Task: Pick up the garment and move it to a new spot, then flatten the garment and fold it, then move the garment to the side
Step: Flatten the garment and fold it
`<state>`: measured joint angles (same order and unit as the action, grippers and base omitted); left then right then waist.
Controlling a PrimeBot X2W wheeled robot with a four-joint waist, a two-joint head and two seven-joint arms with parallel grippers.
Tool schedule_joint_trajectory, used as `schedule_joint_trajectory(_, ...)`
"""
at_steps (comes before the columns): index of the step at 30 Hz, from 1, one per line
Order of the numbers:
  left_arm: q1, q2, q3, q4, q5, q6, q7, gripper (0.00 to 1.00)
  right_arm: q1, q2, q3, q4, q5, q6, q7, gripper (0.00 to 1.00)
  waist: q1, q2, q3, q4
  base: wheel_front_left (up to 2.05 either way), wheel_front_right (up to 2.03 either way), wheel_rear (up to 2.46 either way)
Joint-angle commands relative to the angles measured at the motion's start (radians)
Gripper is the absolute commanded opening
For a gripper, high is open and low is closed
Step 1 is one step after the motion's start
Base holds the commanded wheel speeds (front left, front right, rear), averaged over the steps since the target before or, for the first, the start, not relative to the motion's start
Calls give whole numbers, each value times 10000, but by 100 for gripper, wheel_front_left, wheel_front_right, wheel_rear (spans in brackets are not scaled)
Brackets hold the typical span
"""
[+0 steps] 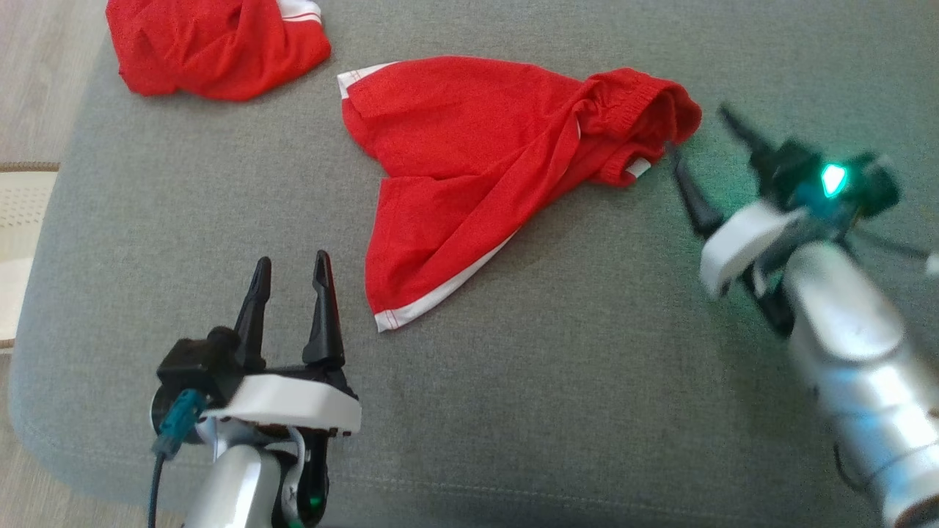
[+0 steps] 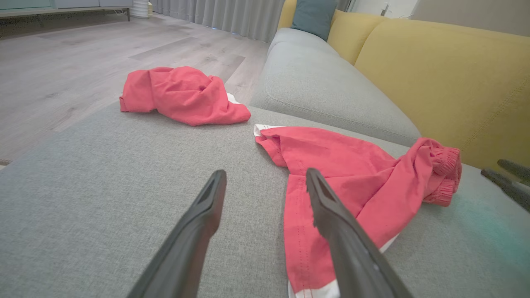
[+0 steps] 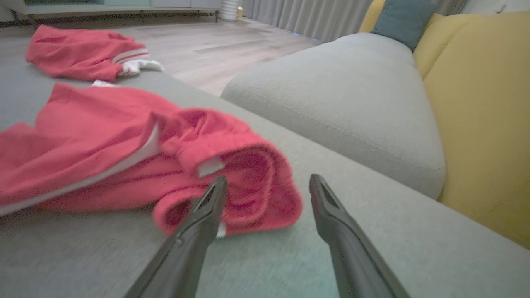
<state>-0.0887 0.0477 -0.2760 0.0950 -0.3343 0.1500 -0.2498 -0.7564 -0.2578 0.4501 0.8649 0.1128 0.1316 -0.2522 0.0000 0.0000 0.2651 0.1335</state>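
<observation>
The garment (image 1: 477, 154) is a pair of red shorts with white trim, lying crumpled in the middle of the grey cushion (image 1: 550, 411); its waistband is bunched at the right end (image 3: 244, 182). It also appears in the left wrist view as the garment (image 2: 352, 174). My right gripper (image 1: 700, 147) stands open just right of the waistband, nothing between its fingers (image 3: 207, 207). My left gripper (image 1: 292, 271) is open near the front left, a short way left of the shorts' white-hemmed leg, and holds nothing.
A second red garment (image 1: 213, 44) lies bunched at the far left corner of the cushion. Beyond are a grey sofa seat (image 2: 323, 87) and yellow backrest (image 2: 455, 78). Wooden floor (image 2: 62, 62) lies to the left, past the cushion's edge.
</observation>
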Motion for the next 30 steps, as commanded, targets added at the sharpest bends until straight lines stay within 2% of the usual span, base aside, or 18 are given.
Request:
schedule_joint_trajectory(1, -225, 26, 363, -401, 98, 32, -120, 100, 287, 118, 303, -460, -9, -9, -93, 100, 0, 0, -2, -16, 0, 0, 0)
schedule_joint_trajectory(6, -261, 26, 356, -422, 154, -41, -120, 100, 683, 103, 626, -792, -86, -9, -94, 100, 0, 0, 108, 90, 0, 0, 0)
schedule_joint_trajectory(22, -176, 26, 212, -426, 129, -24, -120, 100, 262, 255, 166, -512, -707, -9, -95, 100, 0, 0, 259, 905, 0, 0, 0)
schedule_joint_trajectory(30, -252, 26, 172, -393, 84, -36, -120, 100, -322, 429, 72, 310, -877, -9, -95, 100, 0, 0, 384, 999, 0, 0, 0)
